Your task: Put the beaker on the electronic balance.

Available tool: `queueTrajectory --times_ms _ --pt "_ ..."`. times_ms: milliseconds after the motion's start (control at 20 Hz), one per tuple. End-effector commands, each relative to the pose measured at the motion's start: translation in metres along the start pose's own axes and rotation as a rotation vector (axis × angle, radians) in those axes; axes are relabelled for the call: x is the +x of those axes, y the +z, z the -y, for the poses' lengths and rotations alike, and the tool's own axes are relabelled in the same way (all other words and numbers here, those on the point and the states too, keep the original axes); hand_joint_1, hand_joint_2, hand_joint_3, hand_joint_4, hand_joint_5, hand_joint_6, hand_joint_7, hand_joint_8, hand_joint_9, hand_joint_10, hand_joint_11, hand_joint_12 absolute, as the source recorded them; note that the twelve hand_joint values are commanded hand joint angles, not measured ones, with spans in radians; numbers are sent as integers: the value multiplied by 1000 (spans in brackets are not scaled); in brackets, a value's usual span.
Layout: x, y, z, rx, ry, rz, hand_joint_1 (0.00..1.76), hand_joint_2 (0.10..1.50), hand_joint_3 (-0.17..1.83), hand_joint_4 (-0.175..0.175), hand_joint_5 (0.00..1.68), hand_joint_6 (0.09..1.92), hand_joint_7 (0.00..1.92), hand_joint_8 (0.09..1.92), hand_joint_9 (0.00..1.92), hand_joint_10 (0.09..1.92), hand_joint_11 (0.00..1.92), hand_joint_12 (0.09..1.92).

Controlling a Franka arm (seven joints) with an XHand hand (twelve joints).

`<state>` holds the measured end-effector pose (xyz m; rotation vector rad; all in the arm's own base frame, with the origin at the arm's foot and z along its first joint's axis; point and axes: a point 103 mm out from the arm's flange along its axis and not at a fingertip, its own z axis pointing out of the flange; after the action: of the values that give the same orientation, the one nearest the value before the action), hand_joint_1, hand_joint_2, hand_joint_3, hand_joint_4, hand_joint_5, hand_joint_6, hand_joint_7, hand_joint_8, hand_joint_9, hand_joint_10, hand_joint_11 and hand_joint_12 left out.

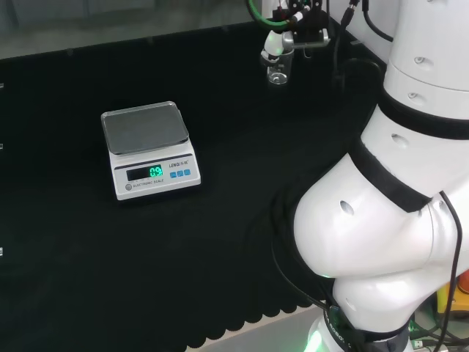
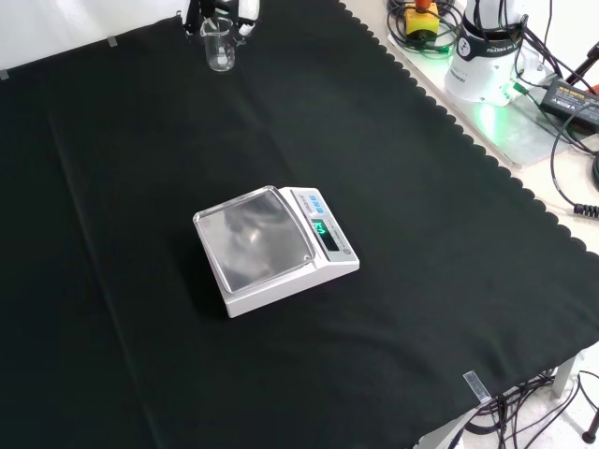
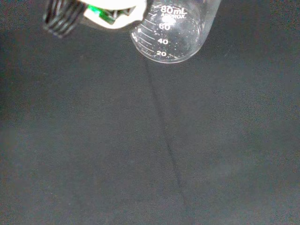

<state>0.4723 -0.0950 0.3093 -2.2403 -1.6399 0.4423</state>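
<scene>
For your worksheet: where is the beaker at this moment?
The beaker is at the far top of the head view, at the hand, well right of the electronic balance. In the front view it is near the cloth's top-left edge.

Near the middle of the frame the electronic balance (image 2: 276,251) sits on the black-clothed tabletop (image 2: 122,187), its steel pan bare and its display lit green. At the upper left, well apart from it, a clear beaker (image 2: 219,49) is held upright in the air by the hand (image 2: 245,13) at its rim. Cables lie at the upper right.
</scene>
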Motion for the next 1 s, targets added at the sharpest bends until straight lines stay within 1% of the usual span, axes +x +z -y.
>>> queueTrajectory --times_ms 50,300,450,550,700,1000 --pt "11 3 -2 10 -6 1 1061 724 691 -175 842 720 998 711 1260 250 1321 767" --pt "8 6 -4 11 -12 -11 1061 722 692 -175 839 722 995 714 1262 247 1320 766" --pt "11 5 -3 8 -24 -1 1060 722 693 -175 837 723 994 715 1263 246 1320 766" --pt "18 2 -3 6 -41 11 1059 721 694 -175 835 724 993 716 1264 245 1320 766" --pt "35 0 -4 2 -79 28 1058 720 694 -175 833 725 992 718 1265 243 1320 766" --pt "74 -2 -12 10 -146 59 1057 718 695 -175 828 728 990 721 1266 240 1319 766"
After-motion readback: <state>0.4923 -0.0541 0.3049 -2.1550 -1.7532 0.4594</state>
